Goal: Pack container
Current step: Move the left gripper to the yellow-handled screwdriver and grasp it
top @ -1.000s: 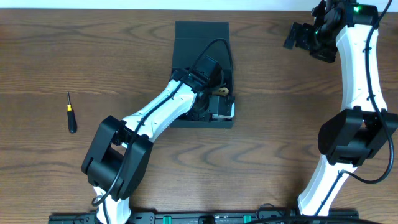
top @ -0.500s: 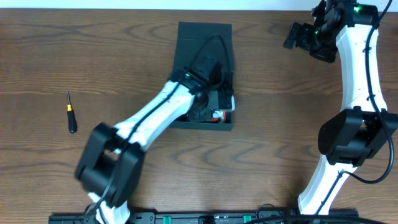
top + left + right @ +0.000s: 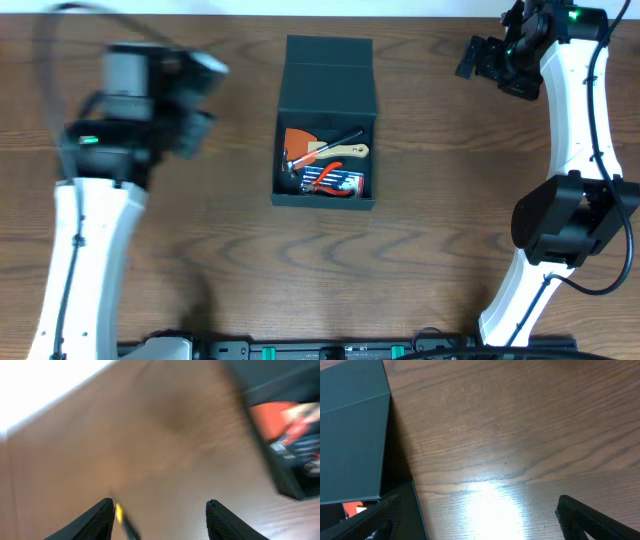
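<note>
The dark teal container [image 3: 287,150] stands open at the table's middle, its flap lid [image 3: 328,65] folded back. Inside lie an orange piece [image 3: 298,140], a wooden-handled tool [image 3: 340,151], red-handled pliers [image 3: 325,182] and a small blue case. My left gripper [image 3: 160,520] is open and holds nothing. It hovers over bare table left of the container [image 3: 285,467], in a blurred view. A yellow-and-black screwdriver [image 3: 121,516] lies on the table just beside its left finger. My right gripper [image 3: 480,520] is open and holds nothing, raised at the far right beside the lid [image 3: 350,435].
The left arm [image 3: 150,95] appears blurred over the table's left side and covers the wood below it. The right arm [image 3: 570,120] stands along the right edge. Bare wood lies between the container and the right arm.
My left gripper opened inside the container, came out of it and swung far to the left. The tools inside are now uncovered. The right arm has not moved.
</note>
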`<state>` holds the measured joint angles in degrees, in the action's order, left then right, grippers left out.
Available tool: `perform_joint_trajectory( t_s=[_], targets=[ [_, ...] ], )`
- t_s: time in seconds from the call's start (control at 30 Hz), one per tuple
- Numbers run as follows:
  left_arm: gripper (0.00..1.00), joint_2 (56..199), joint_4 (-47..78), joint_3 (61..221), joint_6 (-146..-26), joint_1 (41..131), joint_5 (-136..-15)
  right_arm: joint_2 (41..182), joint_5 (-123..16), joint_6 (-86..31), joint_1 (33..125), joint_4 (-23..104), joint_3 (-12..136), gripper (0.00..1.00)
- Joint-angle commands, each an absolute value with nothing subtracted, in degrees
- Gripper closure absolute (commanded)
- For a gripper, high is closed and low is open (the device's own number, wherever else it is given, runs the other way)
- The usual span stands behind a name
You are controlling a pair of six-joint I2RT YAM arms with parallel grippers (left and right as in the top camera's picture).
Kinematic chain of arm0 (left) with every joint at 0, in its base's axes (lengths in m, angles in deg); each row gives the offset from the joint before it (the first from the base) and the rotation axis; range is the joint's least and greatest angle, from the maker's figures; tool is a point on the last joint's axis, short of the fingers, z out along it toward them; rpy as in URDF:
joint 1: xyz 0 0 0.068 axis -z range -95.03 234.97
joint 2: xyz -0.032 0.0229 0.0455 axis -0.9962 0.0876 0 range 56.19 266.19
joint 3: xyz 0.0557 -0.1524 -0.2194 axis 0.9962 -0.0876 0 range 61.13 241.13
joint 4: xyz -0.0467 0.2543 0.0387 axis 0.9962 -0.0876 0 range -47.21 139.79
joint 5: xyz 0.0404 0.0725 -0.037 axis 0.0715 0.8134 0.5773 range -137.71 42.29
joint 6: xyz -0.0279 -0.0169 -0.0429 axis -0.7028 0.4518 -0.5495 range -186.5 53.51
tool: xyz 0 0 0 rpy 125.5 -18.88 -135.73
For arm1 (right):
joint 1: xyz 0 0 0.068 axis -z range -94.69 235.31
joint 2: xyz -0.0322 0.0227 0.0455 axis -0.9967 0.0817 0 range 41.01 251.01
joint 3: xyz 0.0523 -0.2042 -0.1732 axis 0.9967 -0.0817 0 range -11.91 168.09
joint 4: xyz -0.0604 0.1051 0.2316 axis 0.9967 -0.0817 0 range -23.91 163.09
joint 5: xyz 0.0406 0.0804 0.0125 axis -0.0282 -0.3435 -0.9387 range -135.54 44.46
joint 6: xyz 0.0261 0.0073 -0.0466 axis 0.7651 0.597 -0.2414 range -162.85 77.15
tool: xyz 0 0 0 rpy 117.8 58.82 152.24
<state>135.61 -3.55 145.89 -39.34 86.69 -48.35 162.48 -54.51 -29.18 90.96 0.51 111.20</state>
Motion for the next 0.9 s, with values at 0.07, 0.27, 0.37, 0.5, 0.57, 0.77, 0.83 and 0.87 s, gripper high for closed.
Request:
perform_joint_trajectory(
  t_s=[0.07,0.27,0.37,0.5,0.57,0.77,0.83,0.87],
  targets=[
    [0.37,140.2,-8.2,144.5,-55.0,72.6,-46.6,162.9,-54.3,-28.3,90.6,0.6,111.0,0.01],
    [0.37,149.4,-8.3,143.5,-56.1,62.6,-46.6,162.9,-54.3,-28.3,90.6,0.4,111.0,0.01],
    [0.37,155.1,-8.3,143.5,-52.0,60.1,-47.2,162.9,-54.3,-28.3,90.6,0.4,111.0,0.01],
    [0.37,161.0,-8.2,143.5,-48.9,59.6,-47.2,162.9,-54.3,-28.3,90.6,0.5,111.0,0.01],
    [0.37,163.0,-7.7,143.5,-48.5,59.6,-47.1,162.9,-54.3,-28.3,90.6,0.5,111.0,0.01],
    [0.36,167.3,-4.0,143.5,-48.6,59.5,-47.2,162.9,-54.3,-28.3,90.6,1.0,111.0,0.01],
    [0.36,168.8,-2.9,143.5,-48.6,59.5,-47.2,162.9,-54.3,-28.3,90.6,1.1,111.0,0.01],
    [0.36,169.5,-2.5,143.5,-48.6,59.5,-47.2,162.9,-54.3,-28.3,90.6,1.2,111.0,0.01]
  ],
)
